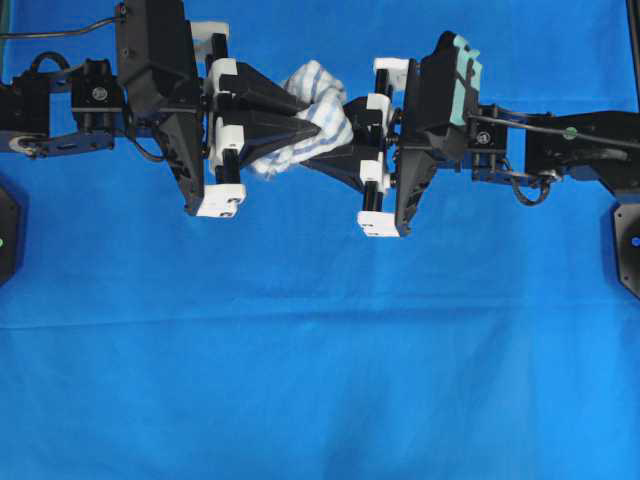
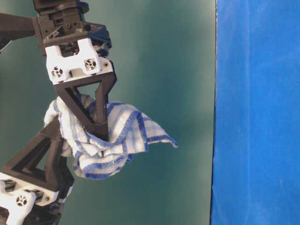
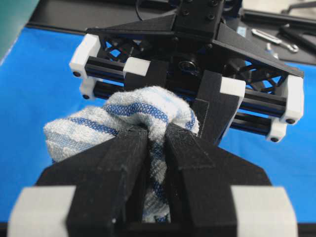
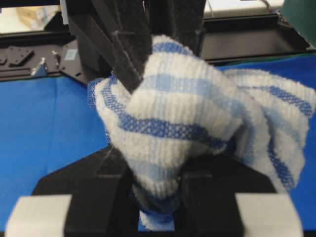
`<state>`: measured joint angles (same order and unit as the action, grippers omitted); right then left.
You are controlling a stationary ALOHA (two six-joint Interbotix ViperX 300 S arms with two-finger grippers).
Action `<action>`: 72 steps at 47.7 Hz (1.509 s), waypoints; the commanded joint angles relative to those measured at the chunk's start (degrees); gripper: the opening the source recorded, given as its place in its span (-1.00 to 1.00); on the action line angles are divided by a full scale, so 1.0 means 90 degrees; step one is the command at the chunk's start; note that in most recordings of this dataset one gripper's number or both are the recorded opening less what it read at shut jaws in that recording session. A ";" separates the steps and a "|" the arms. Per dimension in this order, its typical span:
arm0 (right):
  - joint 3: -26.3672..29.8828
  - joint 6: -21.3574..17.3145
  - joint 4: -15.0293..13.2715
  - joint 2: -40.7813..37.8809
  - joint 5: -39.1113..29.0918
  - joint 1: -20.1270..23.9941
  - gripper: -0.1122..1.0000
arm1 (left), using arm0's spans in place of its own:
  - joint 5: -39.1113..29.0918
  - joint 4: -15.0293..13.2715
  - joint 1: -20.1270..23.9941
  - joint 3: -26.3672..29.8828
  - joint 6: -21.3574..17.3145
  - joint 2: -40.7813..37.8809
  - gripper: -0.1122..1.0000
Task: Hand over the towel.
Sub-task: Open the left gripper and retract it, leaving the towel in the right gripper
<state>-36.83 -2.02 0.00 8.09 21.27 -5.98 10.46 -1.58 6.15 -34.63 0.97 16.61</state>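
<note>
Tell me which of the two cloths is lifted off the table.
The small soft white towel with blue stripes, hanging in the air; the large plain blue cloth lies flat.

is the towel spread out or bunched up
Bunched up: the towel is crumpled in mid-air between the left hand and right hand, one corner dangling.

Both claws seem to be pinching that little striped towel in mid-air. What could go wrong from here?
If the left gripper and right gripper pull apart while both pinch the towel, it could stretch or tear. The right one grips only a bunched fold, so it might slip once the left lets go, dropping onto the blue cloth.
</note>
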 commanded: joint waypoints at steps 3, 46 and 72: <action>0.0059 0.0010 -0.0010 0.0225 -0.0010 0.0020 -0.45 | 0.0166 0.0020 -0.0020 0.0205 -0.0205 0.0020 -0.69; -0.1582 -0.0078 0.0010 0.2568 -0.1006 0.0029 -0.45 | 0.0439 -0.0010 -0.0098 -0.1357 -0.0137 0.1963 0.89; 0.0117 -0.0068 0.0010 -0.0225 -0.3955 -0.0059 -0.45 | 0.0518 0.0000 -0.0186 -0.1357 -0.0146 0.1953 0.89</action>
<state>-39.29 -2.72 0.00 9.05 -11.25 -6.42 14.50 -1.58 4.75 -47.55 -0.35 33.84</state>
